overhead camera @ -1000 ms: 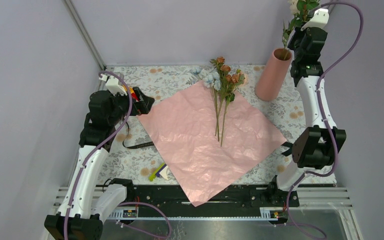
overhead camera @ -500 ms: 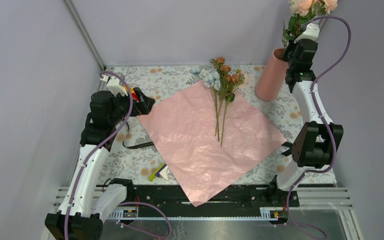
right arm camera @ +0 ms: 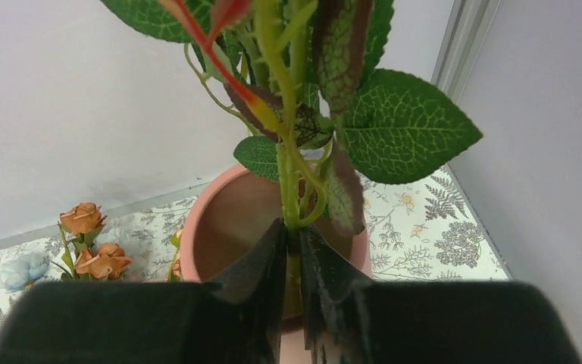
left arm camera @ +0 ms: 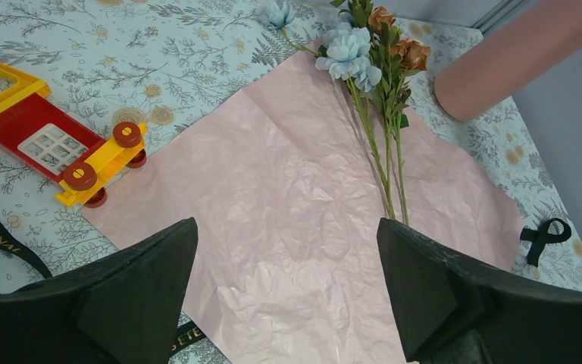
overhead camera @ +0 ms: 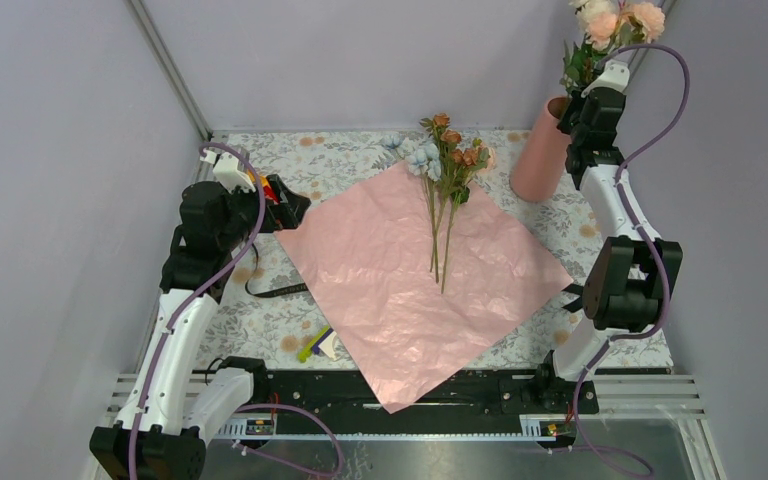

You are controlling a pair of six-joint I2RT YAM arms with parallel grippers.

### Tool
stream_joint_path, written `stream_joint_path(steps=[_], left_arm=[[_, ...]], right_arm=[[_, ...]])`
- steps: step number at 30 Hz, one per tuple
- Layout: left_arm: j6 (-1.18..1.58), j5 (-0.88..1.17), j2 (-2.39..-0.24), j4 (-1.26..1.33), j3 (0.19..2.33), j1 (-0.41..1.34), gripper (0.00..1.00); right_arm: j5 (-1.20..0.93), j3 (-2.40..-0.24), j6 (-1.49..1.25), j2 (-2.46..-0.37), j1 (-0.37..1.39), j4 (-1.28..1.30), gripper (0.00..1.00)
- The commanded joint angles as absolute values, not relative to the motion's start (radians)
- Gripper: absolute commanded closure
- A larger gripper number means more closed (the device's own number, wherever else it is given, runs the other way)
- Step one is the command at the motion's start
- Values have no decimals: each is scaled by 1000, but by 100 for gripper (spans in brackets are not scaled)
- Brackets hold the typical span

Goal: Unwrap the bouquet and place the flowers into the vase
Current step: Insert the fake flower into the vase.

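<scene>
Partly the right hand [right arm camera: 293,231] hides the vase [right arm camera: 197,227] mouth, pinching a stem [right arm camera: 284,167] whose blooms are cut off. Left hand [left arm camera: 284,231] spread above paper [left arm camera: 273,152], toy [left arm camera: 45,140] beside.

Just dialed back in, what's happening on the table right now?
The right gripper is pinching a leafy stem of peach and cream blooms, with its lower end at the mouth of the pink vase. The left gripper hangs open by the left corner of the unfolded pink paper, holding nothing. The blue and rust flowers lie on that paper, not yet in the vase.
</scene>
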State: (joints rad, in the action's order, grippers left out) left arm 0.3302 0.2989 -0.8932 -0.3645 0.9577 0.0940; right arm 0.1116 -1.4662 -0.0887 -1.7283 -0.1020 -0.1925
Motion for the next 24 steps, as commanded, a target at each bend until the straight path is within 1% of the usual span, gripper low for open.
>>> stream_joint_path(steps=[1, 5, 7, 11, 17, 20, 24], left_arm=[[336, 321, -895, -316, 961, 87, 5], [337, 323, -894, -315, 960, 87, 5], [339, 324, -894, -314, 960, 87, 5], [339, 326, -893, -315, 960, 87, 5], [341, 331, -890, -312, 959, 87, 5], [341, 331, -887, -311, 959, 87, 5], [343, 334, -885, -310, 958, 87, 5]], right_arm=[[111, -1469, -100, -1727, -107, -230, 79], [112, -1467, -98, -1719, -107, -230, 67], [112, -1461, -95, -1712, -107, -229, 59], [111, -1440, -94, -1687, -107, -234, 50], [124, -1417, -76, -1652, -107, -235, 40], [147, -1401, -72, -1634, -107, -230, 30], [168, -1373, -71, -1603, -108, -229, 20]])
